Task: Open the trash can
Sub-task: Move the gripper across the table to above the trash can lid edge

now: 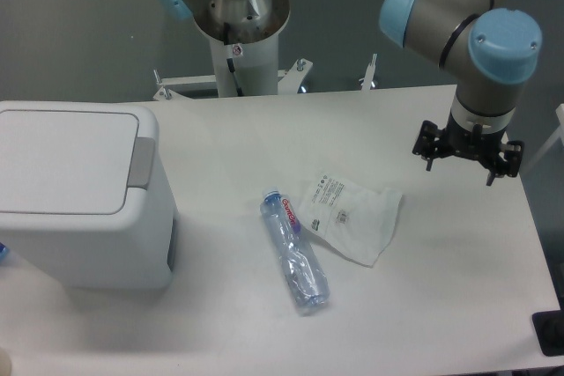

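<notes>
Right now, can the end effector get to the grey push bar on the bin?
Probably yes. The end effector hangs far from the bin, and the push bar faces it uncovered. The bottle and bag lie low between them.

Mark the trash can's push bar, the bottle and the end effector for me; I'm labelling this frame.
push bar [141, 163]: fixed camera, middle of the grey bar.
bottle [295, 254]: fixed camera, mid-body.
end effector [468, 163]: fixed camera, between the fingertips.

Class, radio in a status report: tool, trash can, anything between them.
Tool far right, nothing held. Trash can left, lid shut. Bottle and plastic bag lie between.
</notes>
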